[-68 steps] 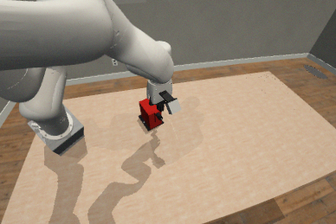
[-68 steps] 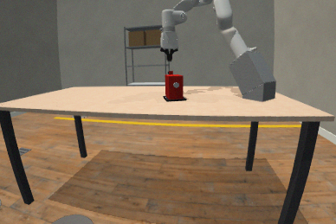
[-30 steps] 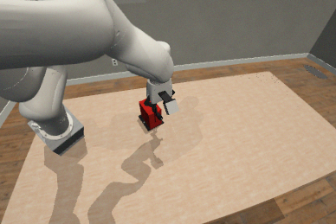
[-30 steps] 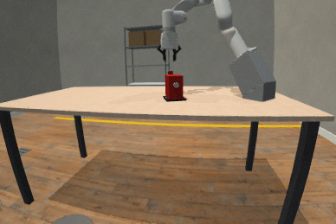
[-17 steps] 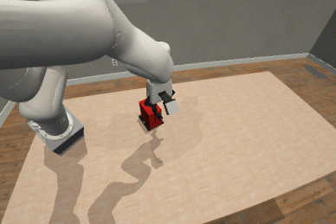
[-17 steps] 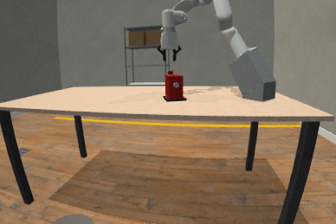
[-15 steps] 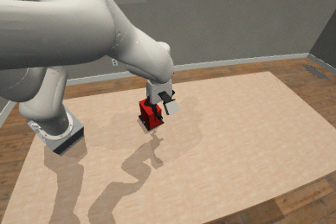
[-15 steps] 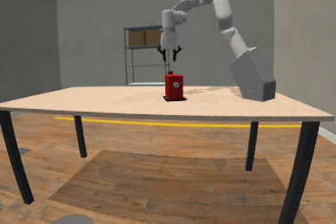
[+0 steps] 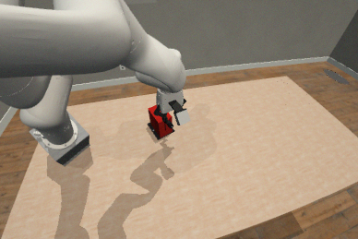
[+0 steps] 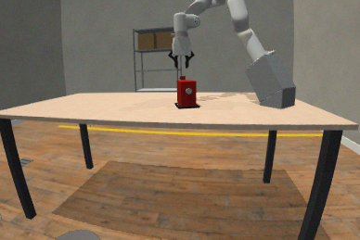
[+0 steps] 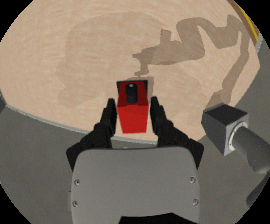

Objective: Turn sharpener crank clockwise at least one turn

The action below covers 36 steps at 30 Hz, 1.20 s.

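Observation:
The red pencil sharpener (image 9: 158,125) (image 10: 187,94) (image 11: 131,117) stands upright on its black base near the middle of the wooden table (image 9: 258,145) (image 10: 116,108). A small black knob (image 10: 182,78) sticks out sideways near its top. My gripper (image 9: 172,117) (image 10: 182,65) (image 11: 133,104) points straight down and hangs a little above the sharpener. It is open and empty. In the wrist view the two dark fingers stand on either side of the sharpener's top. The fingers touch nothing.
The arm's grey base block (image 9: 60,141) (image 10: 271,81) (image 11: 224,123) sits on the table to one side of the sharpener. A metal shelf with cardboard boxes (image 10: 153,41) stands against the far wall behind the table.

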Tool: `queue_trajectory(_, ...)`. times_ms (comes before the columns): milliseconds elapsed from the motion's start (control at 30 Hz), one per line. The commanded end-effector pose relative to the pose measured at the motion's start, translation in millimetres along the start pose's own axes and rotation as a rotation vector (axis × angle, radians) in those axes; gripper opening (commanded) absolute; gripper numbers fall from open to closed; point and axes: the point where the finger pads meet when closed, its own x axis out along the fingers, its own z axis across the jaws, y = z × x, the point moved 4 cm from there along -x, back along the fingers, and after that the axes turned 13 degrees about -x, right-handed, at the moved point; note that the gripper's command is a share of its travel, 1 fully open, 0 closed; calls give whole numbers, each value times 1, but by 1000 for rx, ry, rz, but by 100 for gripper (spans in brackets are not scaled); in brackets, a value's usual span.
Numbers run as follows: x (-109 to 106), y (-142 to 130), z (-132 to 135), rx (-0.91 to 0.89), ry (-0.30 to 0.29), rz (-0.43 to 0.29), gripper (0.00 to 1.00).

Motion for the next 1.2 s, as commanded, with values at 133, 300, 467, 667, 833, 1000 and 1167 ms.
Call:
queue_trajectory(133, 8, 0, -2, 0, 4, 2, 54)
queue_trajectory(300, 15, 0, -2, 0, 4, 2, 54)
queue_trajectory(467, 22, 0, -2, 0, 4, 2, 54)
queue_trajectory(667, 26, 0, -2, 0, 4, 2, 54)
queue_trajectory(833, 30, 0, -2, 0, 4, 2, 54)
queue_trajectory(1000, 32, 0, -2, 0, 4, 2, 54)
queue_trajectory(1167, 33, 0, -2, 0, 4, 2, 54)
